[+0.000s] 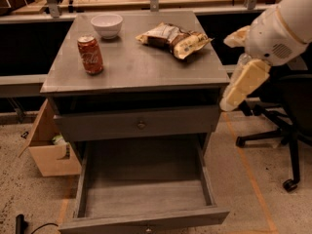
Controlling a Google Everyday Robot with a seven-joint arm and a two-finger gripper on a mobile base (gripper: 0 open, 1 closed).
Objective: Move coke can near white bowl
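The coke can (90,55) is red with a silver top and stands upright at the left of the grey table top (131,65). The white bowl (107,25) sits at the back left corner, a short way behind the can and apart from it. My gripper (235,65) hangs off the table's right edge, well above the top and far to the right of the can. Its cream fingers (243,84) are spread apart and hold nothing.
A tan-and-brown snack bag (173,37) lies at the back right of the table top. The bottom drawer (146,199) is pulled out and open. A cardboard box (48,145) stands on the floor at the left. An office chair base (278,140) is at the right.
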